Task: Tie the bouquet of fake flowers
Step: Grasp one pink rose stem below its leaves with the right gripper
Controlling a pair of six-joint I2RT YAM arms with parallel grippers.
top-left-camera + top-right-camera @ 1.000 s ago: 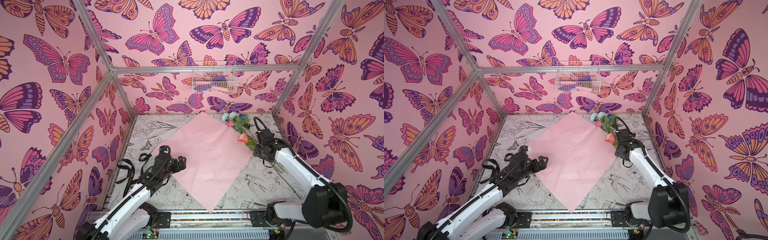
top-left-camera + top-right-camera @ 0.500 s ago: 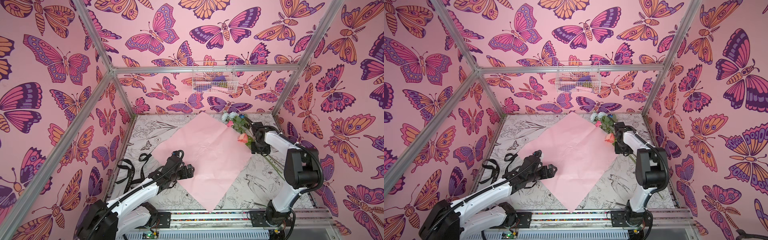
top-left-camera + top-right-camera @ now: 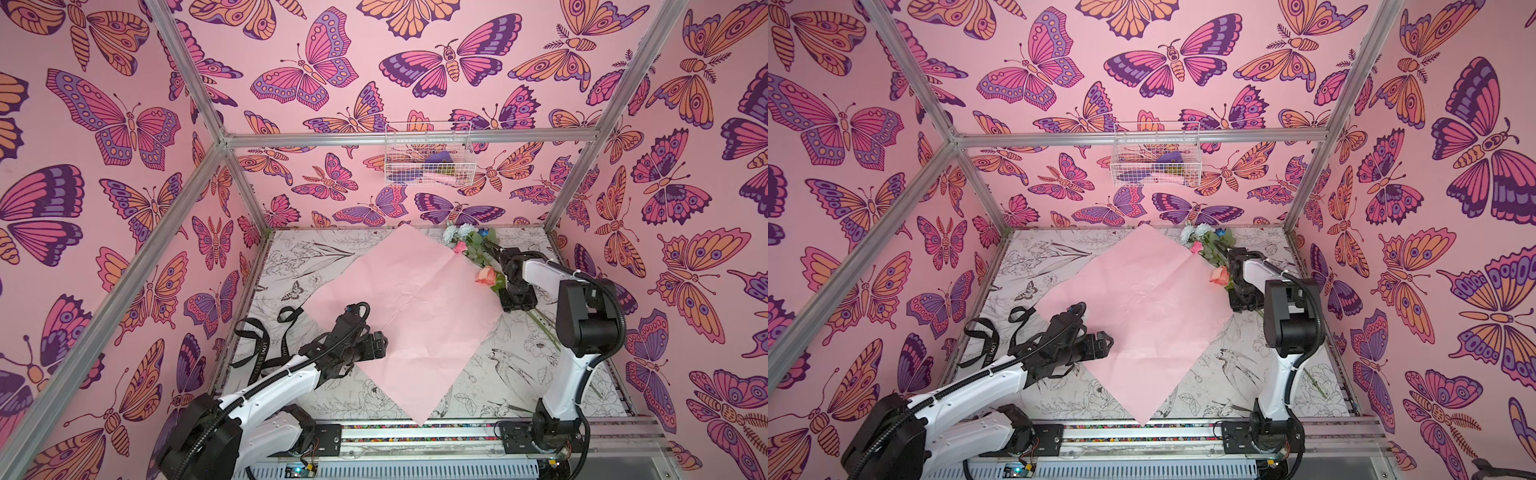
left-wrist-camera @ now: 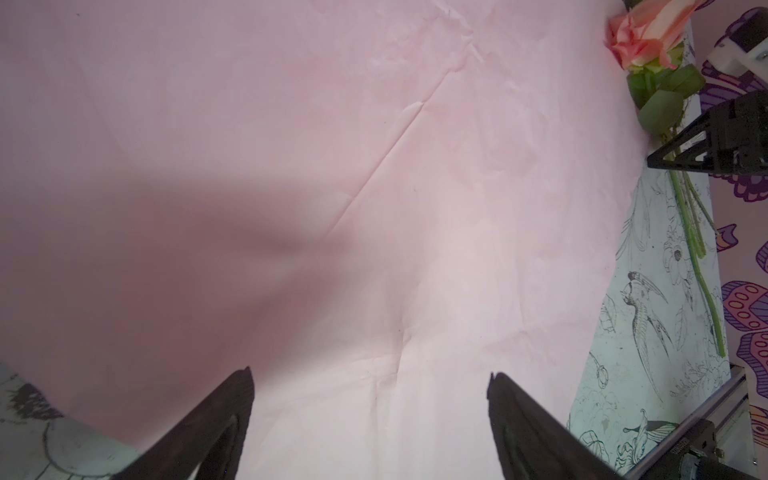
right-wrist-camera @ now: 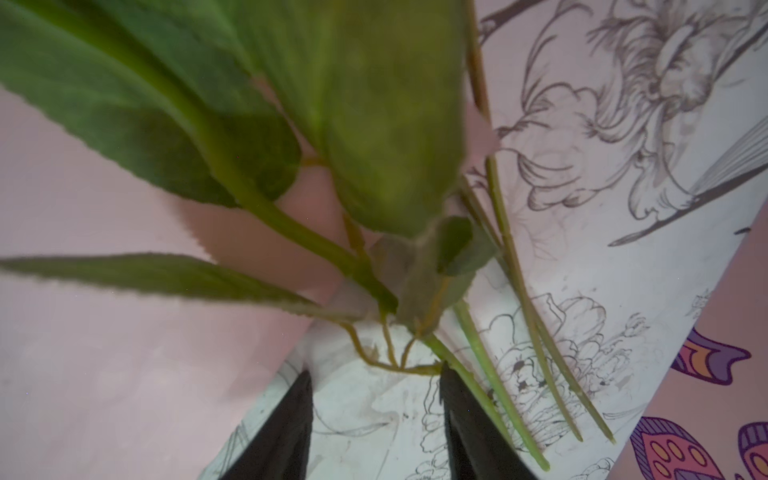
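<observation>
left claw [image 4: 370, 374] gaped wide above the pink paper [image 4: 374, 166], holding nothing, arm stretched low; right claw [image 5: 376, 370], half open, gripped nothing, one finger just beside the bouquet [image 5: 395, 124] stems.

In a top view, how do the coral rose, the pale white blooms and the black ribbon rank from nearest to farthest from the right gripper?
Measured from the right gripper:
1. Coral rose, just beside it, at the right edge of the pink paper.
2. Pale white blooms, farther back, behind the rose.
3. Black ribbon, across the paper, on the left side.
</observation>
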